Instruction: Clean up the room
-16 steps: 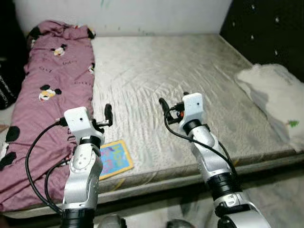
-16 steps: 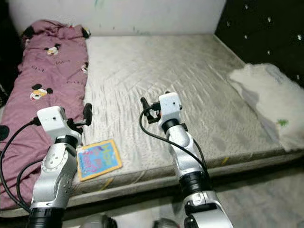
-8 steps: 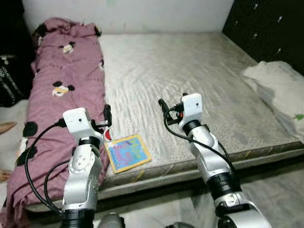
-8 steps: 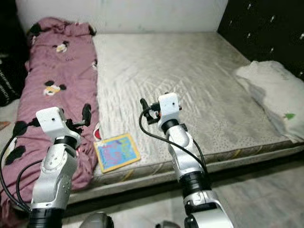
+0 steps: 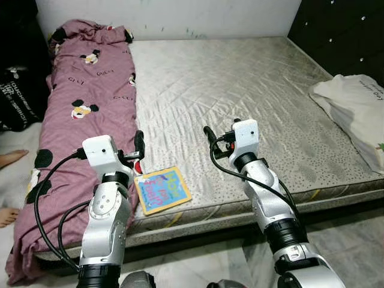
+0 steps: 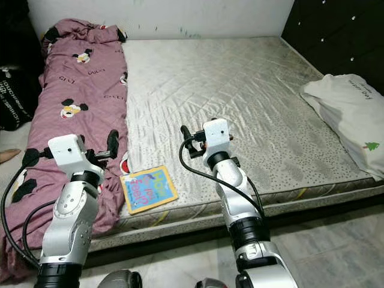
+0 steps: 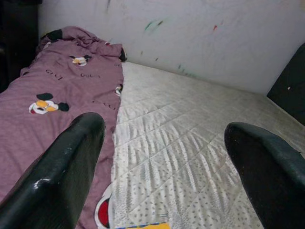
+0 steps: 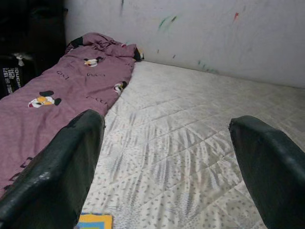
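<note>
A colourful children's book [image 5: 162, 189] lay flat, cover up, near the front edge of a bare quilted mattress [image 5: 240, 90], slightly askew. Just beside it, a mauve blanket [image 5: 84, 120] printed with cartoon mice stretched in a long rumpled heap along the mattress's left side. A white pillow [image 6: 351, 117] rested at the right edge, well apart from the book.
</note>
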Available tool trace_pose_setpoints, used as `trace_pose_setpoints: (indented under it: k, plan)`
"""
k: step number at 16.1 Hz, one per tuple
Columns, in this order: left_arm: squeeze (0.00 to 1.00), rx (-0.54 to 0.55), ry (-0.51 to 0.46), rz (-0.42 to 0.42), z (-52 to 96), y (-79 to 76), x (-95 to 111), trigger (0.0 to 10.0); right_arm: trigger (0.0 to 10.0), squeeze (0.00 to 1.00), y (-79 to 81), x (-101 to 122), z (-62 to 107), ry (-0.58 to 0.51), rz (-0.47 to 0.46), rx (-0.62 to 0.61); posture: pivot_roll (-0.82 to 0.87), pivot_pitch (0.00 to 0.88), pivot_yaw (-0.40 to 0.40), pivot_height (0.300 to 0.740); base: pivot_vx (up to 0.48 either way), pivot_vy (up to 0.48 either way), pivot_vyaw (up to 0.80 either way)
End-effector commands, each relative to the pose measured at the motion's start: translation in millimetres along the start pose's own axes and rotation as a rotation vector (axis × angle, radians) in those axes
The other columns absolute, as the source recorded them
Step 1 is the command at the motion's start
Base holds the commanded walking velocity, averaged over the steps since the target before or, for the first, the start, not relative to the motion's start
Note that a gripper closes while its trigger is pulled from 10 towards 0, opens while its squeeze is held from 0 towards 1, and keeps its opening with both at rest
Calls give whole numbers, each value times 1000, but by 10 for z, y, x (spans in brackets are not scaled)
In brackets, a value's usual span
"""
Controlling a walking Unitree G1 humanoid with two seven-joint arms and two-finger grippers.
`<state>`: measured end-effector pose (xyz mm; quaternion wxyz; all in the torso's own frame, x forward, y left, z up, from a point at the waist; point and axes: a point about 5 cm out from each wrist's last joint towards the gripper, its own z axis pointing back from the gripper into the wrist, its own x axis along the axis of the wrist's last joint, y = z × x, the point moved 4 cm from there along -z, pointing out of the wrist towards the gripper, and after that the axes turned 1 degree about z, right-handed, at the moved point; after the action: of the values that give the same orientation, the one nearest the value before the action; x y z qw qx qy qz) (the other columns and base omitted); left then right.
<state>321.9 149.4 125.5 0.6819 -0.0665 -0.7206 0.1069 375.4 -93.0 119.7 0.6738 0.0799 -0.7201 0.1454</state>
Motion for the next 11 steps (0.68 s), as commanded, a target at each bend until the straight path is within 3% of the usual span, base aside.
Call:
trace_pose_setpoints:
  k: [1,9,11]
  plan:
    - [0,-16,-16,13,4,-55,33,10000,10000,0,-27,35,-19,-9,12,-6,60,52,-57,740,292,0,0]
    - [0,-20,-12,20,7,-68,20,10000,10000,0,-40,35,-23,-9,17,-7,61,49,-59,740,297,0,0]
    - [0,-6,6,9,1,-57,-20,10000,10000,0,-52,13,-13,-3,17,-10,61,49,-59,740,0,0,0]
